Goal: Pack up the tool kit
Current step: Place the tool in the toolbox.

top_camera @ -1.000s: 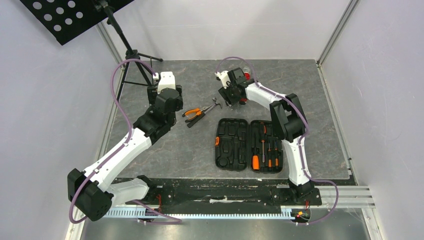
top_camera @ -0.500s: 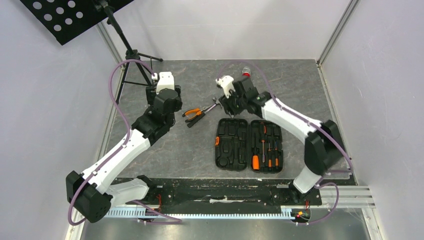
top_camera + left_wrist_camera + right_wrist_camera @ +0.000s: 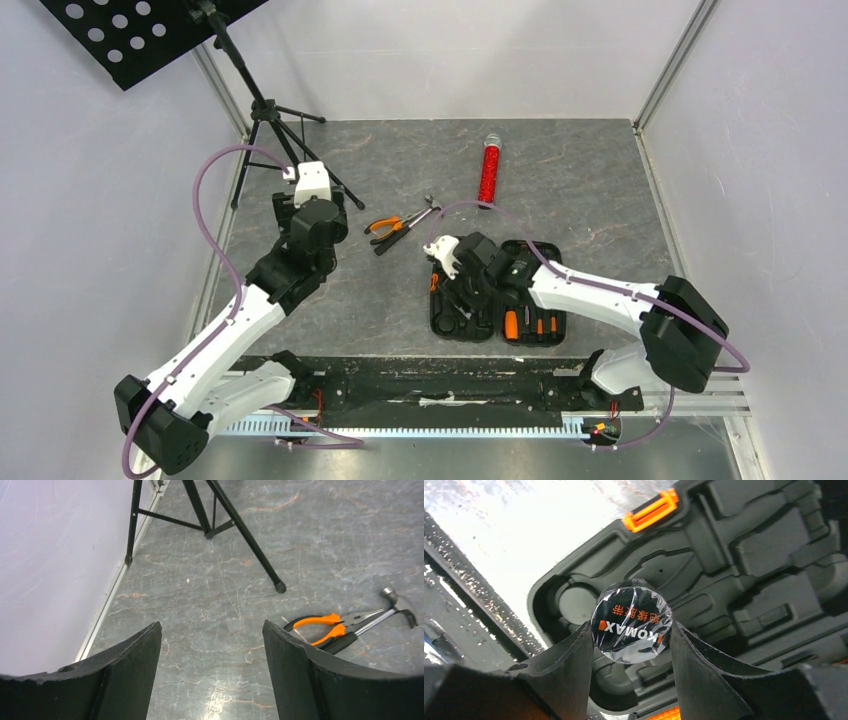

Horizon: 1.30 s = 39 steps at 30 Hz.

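Note:
The black tool case (image 3: pixel 450 322) lies open near the front middle, with its orange latch (image 3: pixel 434 283) on the left edge. Orange-and-black screwdrivers (image 3: pixel 535 312) sit in its right half. My right gripper (image 3: pixel 462 285) hovers over the left half. In the right wrist view it (image 3: pixel 630 627) is shut on a round black plastic-wrapped roll (image 3: pixel 631 614) marked KOMAX, above the moulded slots (image 3: pixel 744 545). Orange-handled pliers (image 3: pixel 388 227) and a small hammer (image 3: pixel 418 213) lie on the table behind the case. My left gripper (image 3: pixel 313 216) is open and empty to their left; they show at the right of its view (image 3: pixel 320 627).
A red cylindrical tube (image 3: pixel 489 170) lies at the back middle. A black tripod stand (image 3: pixel 265 110) stands at the back left, and its legs (image 3: pixel 245 530) show ahead of the left gripper. The left wall (image 3: pixel 50 555) is close by.
My right arm has swung from the back of the table, near the red tube, to over the case's left half. My left arm has drawn back slightly to the left.

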{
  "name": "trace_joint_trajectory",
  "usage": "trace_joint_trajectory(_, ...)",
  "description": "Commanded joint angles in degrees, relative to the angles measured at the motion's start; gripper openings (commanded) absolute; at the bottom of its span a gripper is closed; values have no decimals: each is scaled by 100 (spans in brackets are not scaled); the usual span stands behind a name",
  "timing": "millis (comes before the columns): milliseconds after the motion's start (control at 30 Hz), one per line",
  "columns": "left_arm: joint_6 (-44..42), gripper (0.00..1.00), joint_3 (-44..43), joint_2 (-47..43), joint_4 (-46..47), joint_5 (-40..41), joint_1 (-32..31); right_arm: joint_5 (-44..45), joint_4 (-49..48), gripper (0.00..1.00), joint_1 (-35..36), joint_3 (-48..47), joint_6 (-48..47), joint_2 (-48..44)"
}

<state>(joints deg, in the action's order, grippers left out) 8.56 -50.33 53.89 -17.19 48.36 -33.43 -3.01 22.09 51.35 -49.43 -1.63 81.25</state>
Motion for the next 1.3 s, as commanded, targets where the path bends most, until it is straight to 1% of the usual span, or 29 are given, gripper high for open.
trace_joint_trajectory(0, 25, 80, 119, 81, 359, 330, 38, 54, -419, 51, 355, 56, 366, -6)
trace_joint_trajectory(200, -90, 80, 119, 223, 310, 375, 38, -7, -503, 53, 696, 61, 471, 243)
trace_joint_trajectory(433, -214, 80, 188, 174, 412, 489, 38, 54, -412, 55, 860, 74, 523, 505)
trace_joint_trajectory(633, -206, 80, 181, 193, 423, 417, 38, 98, -336, 62, 936, 101, 568, 460)
trace_joint_trajectory(800, -205, 80, 190, 205, 418, 404, 38, 36, -212, 62, 965, 47, 536, 418)
trace_joint_trajectory(867, -205, 80, 190, 207, 418, 409, 38, 54, -179, 65, 976, 47, 539, 397)
trace_joint_trajectory(1000, -205, 79, 190, 203, 418, 389, 38, 68, -163, 67, 982, 39, 543, 358)
trace_joint_trajectory(1133, -205, 79, 190, 208, 417, 394, 38, 132, -100, 72, 982, -82, 563, 208)
trace_joint_trajectory(1267, -205, 79, 190, 194, 406, 387, 38, 411, 81, 75, 974, -319, 646, 88)
